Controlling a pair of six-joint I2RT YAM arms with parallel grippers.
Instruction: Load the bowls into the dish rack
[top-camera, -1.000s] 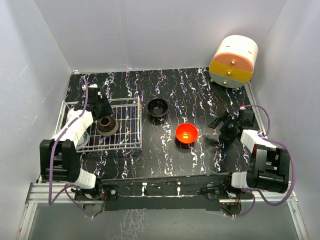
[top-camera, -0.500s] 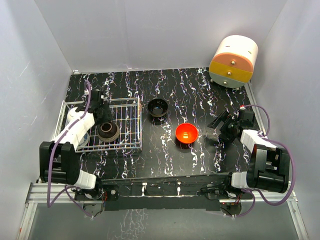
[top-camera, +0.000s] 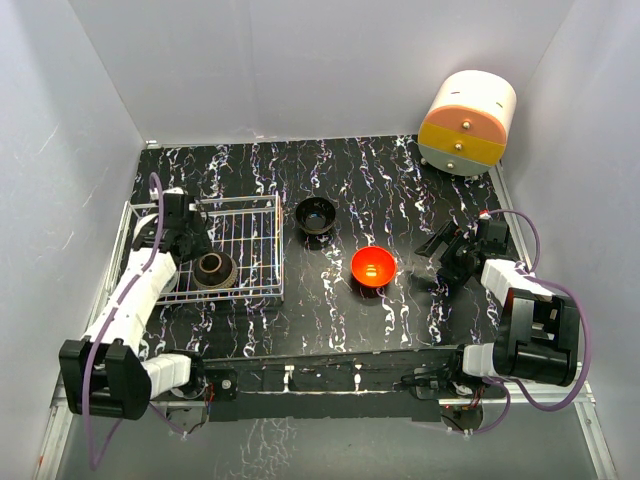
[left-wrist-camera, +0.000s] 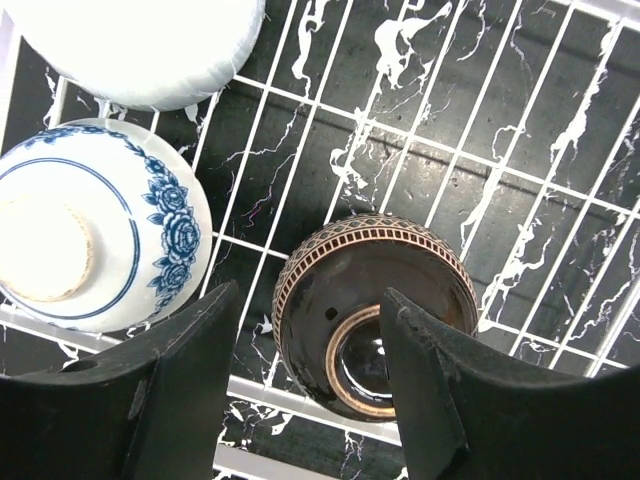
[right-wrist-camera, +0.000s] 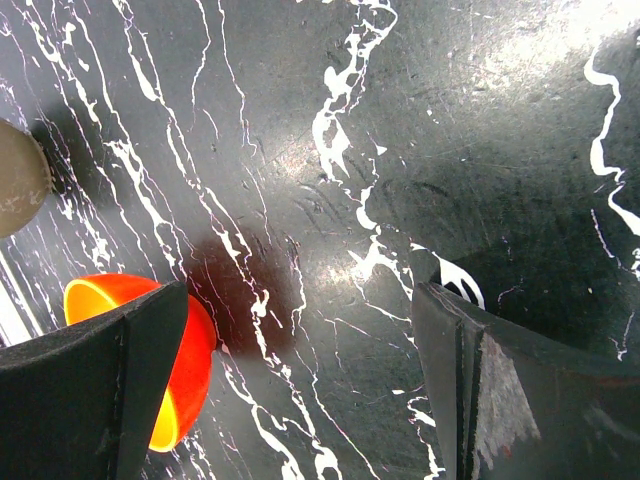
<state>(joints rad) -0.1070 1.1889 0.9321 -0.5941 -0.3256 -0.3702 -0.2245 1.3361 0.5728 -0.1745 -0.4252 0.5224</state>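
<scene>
Red-orange bowl (top-camera: 373, 266) sits on the tabletop (top-camera: 400, 190), left of my right tool (top-camera: 435, 262), the nearer one, its jaws wide apart, empty; my left tool (top-camera: 195, 240) hangs parted over the dish rack (top-camera: 279, 250).

Blue-and-white floral bowl (left-wrist-camera: 95, 225); red-orange bowl (top-camera: 373, 267)

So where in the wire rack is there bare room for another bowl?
The white wire dish rack is bare grid in its right half, from the brown patterned bowl to its right wall. The left end is crowded: plain white bowl, blue-and-white floral bowl and the brown one close together.
</scene>
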